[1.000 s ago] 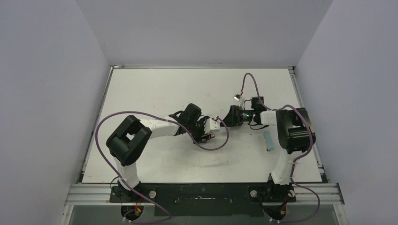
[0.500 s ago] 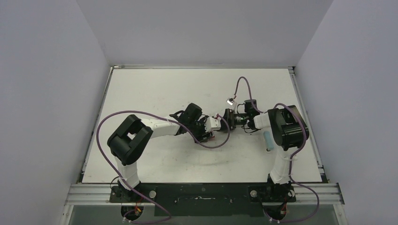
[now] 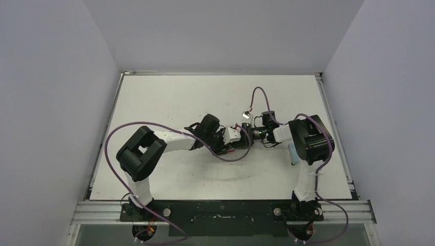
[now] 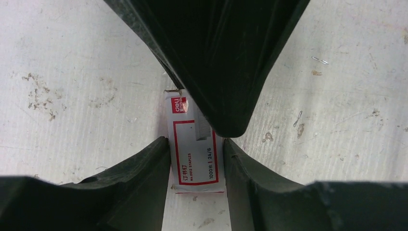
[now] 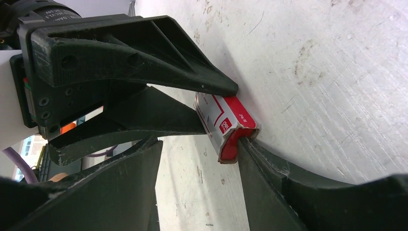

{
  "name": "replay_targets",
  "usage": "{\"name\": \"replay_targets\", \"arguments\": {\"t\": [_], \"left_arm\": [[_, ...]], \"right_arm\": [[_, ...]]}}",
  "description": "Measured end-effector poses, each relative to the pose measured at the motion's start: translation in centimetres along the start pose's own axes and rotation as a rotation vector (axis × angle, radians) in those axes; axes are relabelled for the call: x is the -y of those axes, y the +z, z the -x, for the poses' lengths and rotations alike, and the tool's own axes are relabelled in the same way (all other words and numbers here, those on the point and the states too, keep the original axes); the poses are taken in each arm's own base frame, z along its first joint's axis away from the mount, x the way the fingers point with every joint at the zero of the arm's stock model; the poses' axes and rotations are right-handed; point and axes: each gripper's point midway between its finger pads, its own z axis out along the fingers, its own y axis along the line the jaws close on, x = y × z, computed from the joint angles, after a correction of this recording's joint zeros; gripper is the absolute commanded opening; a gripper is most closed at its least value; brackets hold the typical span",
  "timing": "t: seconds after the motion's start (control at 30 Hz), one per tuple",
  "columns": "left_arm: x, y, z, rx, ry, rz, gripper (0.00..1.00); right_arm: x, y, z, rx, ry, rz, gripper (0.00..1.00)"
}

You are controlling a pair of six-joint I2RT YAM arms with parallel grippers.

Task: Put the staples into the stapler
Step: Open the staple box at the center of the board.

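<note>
Staple box [image 4: 195, 149] tight in the narrow left gripper [image 4: 196, 143], right gripper [image 5: 199, 144] wider, loose around the box's other end.

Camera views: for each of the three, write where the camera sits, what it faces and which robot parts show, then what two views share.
Top external: fixed above and behind the bases, looking down on the table; left arm and right arm show whole.
Left wrist: on the left wrist, facing down at the staple box between its own fingers.
Right wrist: on the right wrist, looking along the table at the box; own fingers below, left gripper opposite.
Shared: both wrist views show the box.
</note>
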Motion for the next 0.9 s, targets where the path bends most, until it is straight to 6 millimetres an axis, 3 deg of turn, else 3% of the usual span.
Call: {"name": "replay_targets", "arguments": {"t": [0.3, 0.9], "left_arm": [[0.0, 0.1, 0.0, 0.004, -0.014, 0.006, 0.33], [-0.4, 0.2, 0.0, 0.001, -0.042, 0.043, 0.31]], "right_arm": [[0.0, 0.1, 0.1, 0.002, 0.018, 0.021, 0.55], [-0.3, 1.1, 1.0, 0.07, 0.098, 0.101, 0.49]]}}
